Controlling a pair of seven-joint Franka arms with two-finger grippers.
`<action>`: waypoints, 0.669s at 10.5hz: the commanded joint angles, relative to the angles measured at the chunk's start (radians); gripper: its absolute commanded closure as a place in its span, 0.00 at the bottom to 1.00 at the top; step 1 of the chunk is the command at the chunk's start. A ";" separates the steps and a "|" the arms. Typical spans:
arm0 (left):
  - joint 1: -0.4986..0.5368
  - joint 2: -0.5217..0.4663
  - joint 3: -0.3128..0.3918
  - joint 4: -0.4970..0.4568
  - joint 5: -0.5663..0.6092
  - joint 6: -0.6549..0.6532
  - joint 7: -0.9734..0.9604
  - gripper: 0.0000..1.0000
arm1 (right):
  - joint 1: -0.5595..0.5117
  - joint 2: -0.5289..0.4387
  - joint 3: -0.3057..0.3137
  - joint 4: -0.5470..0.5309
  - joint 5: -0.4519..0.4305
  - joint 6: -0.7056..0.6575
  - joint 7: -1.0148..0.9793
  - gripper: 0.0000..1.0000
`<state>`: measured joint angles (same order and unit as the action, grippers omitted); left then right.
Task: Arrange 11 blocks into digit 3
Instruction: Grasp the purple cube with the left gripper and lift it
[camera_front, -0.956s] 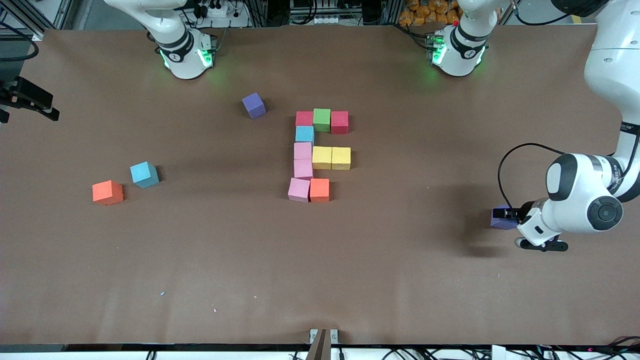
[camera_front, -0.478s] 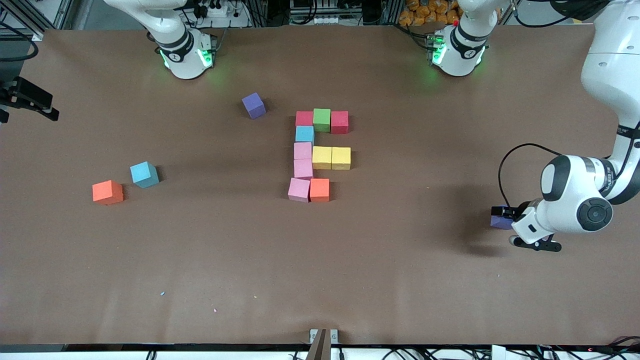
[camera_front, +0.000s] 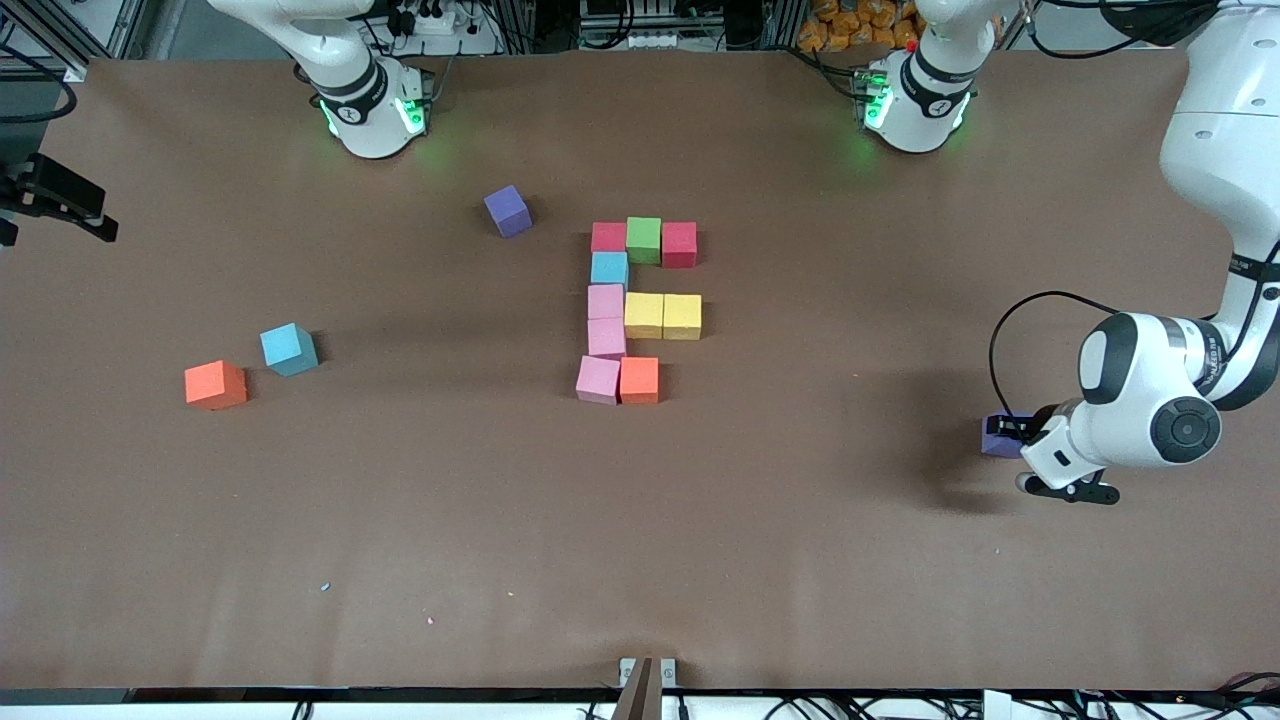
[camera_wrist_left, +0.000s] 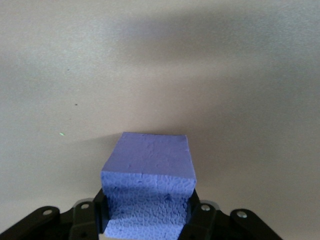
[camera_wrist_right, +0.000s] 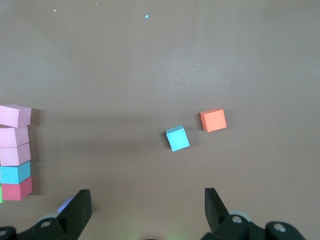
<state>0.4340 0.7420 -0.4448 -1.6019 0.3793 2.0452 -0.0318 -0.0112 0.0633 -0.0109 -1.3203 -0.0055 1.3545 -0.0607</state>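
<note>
My left gripper (camera_front: 1008, 432) is closing on a purple block (camera_front: 995, 438) low over the table near the left arm's end; in the left wrist view both fingers are at the sides of this purple block (camera_wrist_left: 147, 170). Ten blocks sit joined mid-table: a row of red (camera_front: 608, 237), green (camera_front: 644, 240) and red (camera_front: 679, 244), a column of light blue (camera_front: 609, 268) and pinks (camera_front: 606, 320), two yellows (camera_front: 663, 316), then pink (camera_front: 598, 379) and orange (camera_front: 639, 380). My right gripper (camera_wrist_right: 148, 212) hangs open and empty high over the table, at the left edge of the front view.
Loose blocks lie toward the right arm's end: purple (camera_front: 508, 211), light blue (camera_front: 289, 349) and orange (camera_front: 215, 385). The right wrist view shows that light blue (camera_wrist_right: 177, 138) and orange (camera_wrist_right: 213, 120) pair. A metal bracket (camera_front: 648, 678) sits at the table's near edge.
The left gripper's fingers are closing onto the purple block, and the left arm has shifted slightly toward the table's middle. The right arm has not moved.
</note>
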 joint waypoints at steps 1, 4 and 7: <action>0.017 -0.006 -0.005 -0.018 -0.055 0.003 -0.052 0.87 | -0.007 -0.008 0.002 -0.004 0.015 -0.006 0.013 0.00; -0.008 -0.018 -0.050 -0.012 -0.124 -0.025 -0.300 0.87 | -0.009 -0.008 0.002 -0.004 0.015 -0.006 0.012 0.00; -0.043 -0.016 -0.086 -0.009 -0.212 -0.028 -0.540 0.87 | -0.009 -0.008 0.002 -0.004 0.015 -0.006 0.012 0.00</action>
<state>0.4072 0.7411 -0.5239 -1.6026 0.2033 2.0309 -0.4829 -0.0116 0.0633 -0.0114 -1.3203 -0.0056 1.3545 -0.0606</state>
